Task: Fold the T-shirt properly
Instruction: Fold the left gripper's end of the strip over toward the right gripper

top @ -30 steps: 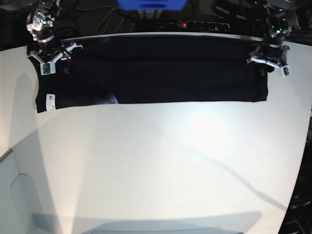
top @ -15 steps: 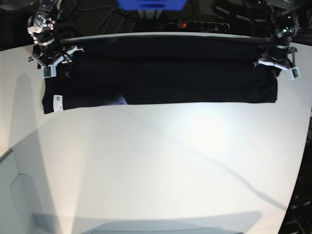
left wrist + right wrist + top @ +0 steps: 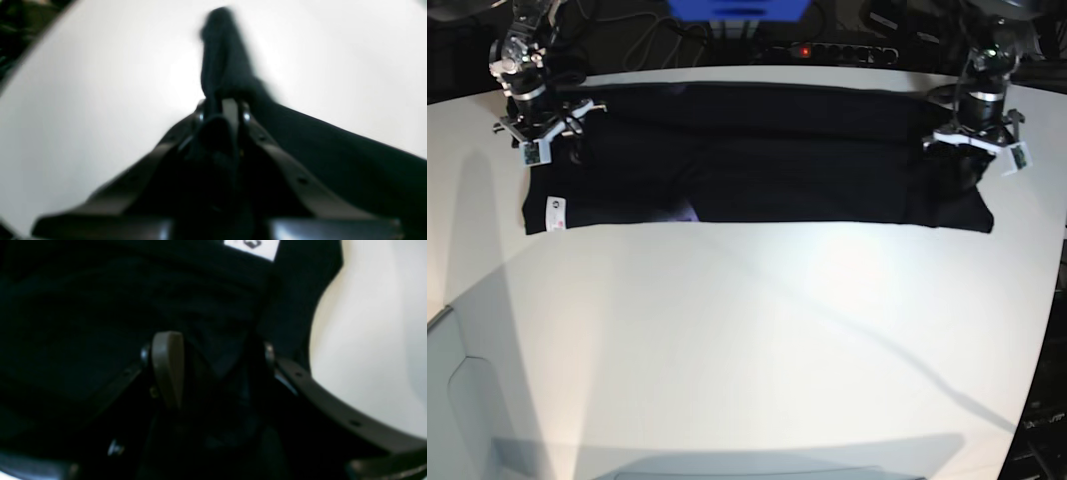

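A: Background? White worktop (image 3: 757, 340), glossy, bright glare patch mid-right, long thin shadow running diagonally across it.
B: Behind it?
A: Dark. Black power strip (image 3: 832, 51) with red light, cables, blue object (image 3: 737, 8) top centre.

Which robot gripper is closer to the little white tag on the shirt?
The right gripper, just behind the white tag. The left gripper is at the T-shirt's far end.

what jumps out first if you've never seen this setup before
A long black cloth T-shirt lies folded into a wide band across the far side of the white table. A robot gripper sits at each end of it: the left gripper pinches a bunch of fabric, while the right gripper hovers over the cloth with fingers spread. A small white label stands out on the shirt's near corner.
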